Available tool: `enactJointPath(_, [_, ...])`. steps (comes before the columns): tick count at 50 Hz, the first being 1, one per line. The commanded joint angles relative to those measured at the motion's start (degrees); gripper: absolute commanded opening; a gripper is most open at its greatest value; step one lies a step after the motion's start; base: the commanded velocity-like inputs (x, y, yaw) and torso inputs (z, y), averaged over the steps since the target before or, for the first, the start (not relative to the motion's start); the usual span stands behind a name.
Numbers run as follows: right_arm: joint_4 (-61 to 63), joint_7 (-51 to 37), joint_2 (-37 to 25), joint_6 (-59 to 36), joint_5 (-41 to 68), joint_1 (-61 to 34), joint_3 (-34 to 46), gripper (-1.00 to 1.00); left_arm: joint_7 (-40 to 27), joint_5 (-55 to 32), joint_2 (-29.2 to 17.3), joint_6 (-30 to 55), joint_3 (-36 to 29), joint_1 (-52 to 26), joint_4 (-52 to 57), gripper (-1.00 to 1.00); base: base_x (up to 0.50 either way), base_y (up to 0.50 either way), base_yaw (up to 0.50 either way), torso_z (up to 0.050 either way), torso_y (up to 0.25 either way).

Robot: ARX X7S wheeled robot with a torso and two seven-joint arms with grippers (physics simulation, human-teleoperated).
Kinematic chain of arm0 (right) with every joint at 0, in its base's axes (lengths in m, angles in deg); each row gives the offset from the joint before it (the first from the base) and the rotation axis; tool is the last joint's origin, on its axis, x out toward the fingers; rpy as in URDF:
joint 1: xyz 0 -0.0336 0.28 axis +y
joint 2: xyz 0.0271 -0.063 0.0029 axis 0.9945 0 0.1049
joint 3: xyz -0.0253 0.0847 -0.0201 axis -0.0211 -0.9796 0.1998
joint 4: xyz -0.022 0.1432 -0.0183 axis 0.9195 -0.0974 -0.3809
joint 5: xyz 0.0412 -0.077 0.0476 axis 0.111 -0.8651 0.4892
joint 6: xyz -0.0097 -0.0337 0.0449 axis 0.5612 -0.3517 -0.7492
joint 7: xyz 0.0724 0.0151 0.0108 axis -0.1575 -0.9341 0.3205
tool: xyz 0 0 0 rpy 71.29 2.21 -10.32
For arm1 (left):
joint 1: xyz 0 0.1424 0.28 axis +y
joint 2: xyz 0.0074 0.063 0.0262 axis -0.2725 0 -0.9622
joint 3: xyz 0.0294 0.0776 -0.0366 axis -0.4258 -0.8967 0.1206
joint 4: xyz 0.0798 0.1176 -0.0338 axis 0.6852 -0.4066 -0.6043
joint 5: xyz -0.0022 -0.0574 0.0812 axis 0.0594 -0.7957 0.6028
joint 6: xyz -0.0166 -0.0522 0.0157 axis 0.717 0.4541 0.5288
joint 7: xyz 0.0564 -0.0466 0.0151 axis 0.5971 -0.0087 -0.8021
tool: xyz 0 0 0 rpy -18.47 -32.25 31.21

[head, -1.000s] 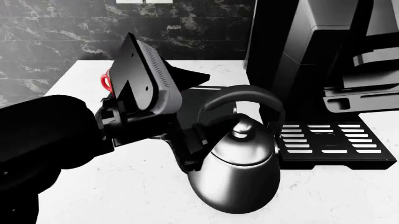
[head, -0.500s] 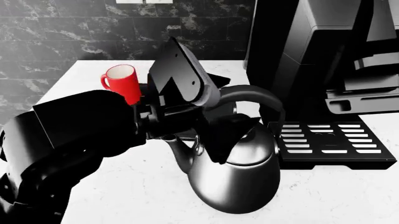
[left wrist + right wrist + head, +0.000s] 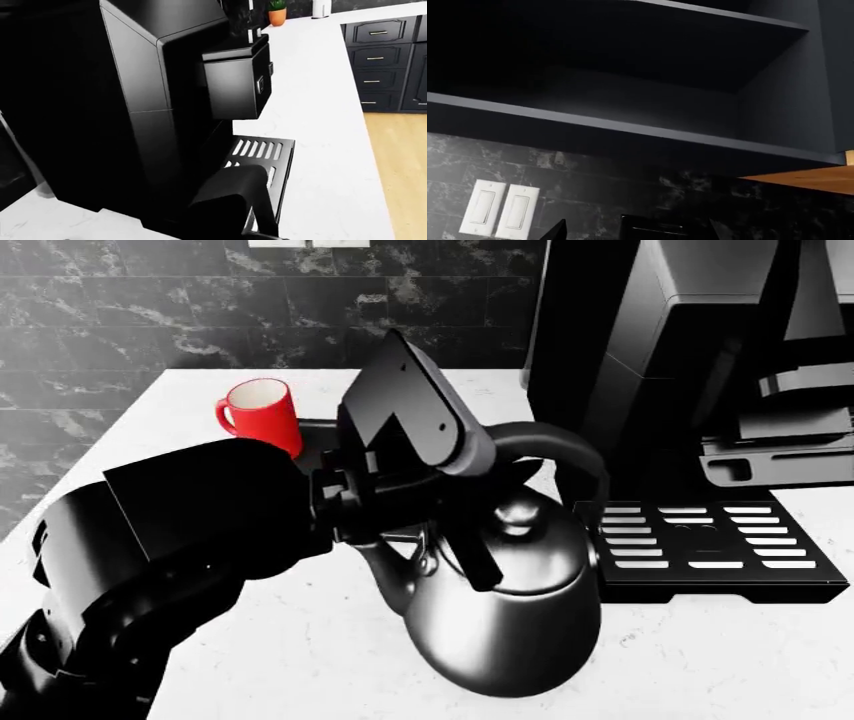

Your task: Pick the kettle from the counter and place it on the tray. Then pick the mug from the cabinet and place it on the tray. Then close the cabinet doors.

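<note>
**What the views hide**

The left hand (image 3: 454,530) blocks part of the kettle (image 3: 514,610) handle and most of the tray (image 3: 320,430); whether its jaws grip cannot be told. The coffee machine (image 3: 681,370) runs off frame.

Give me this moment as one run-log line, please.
left gripper: at kettle handle, grip unclear | kettle: on counter | mug: on tray

Dark cabinet shelves (image 3: 627,130) above marble backsplash (image 3: 707,200), white switches (image 3: 500,209).
</note>
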Motion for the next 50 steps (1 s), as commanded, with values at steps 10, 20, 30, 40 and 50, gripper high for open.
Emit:
enactJointPath(10, [-0.44, -2.51, -0.47, 0.15, 2.37, -0.95, -0.07, 1.00, -3.31, -1.58, -0.02, 0.54, 3.94, -3.76, -0.25, -1.00, 0.00, 0.00, 0.00, 0.000, 0.000])
enactJointPath(20, [-0.96, -6.04, -2.78, 3.38, 5.22, -4.55, 3.16, 1.00, -6.98, -4.81, -0.18, 3.90, 8.09, -9.48, 0.71, -1.00, 0.00, 0.00, 0.00, 0.001, 0.001])
enactJointPath(30, [-1.01, -7.27, -4.01, 5.08, 6.26, -6.33, 4.81, 1.00, -10.89, -4.31, -0.49, 5.81, 10.70, -16.55, -1.38, -1.00, 0.00, 0.00, 0.00, 0.000, 0.001])
enactJointPath(40, [-0.55, -7.19, -4.35, 5.44, 6.30, -5.80, 4.39, 1.00, -17.53, 3.90, 0.99, 2.58, 10.59, -21.57, -8.66, -1.00, 0.00, 0.00, 0.00, 0.000, 0.000])
enactJointPath(50, [-0.30, -6.75, -4.32, 5.25, 6.47, -4.64, 3.00, 1.00, -23.31, 11.23, 3.57, -2.54, 8.97, -21.15, -15.10, -1.00, 0.00, 0.00, 0.00, 0.001, 0.001])
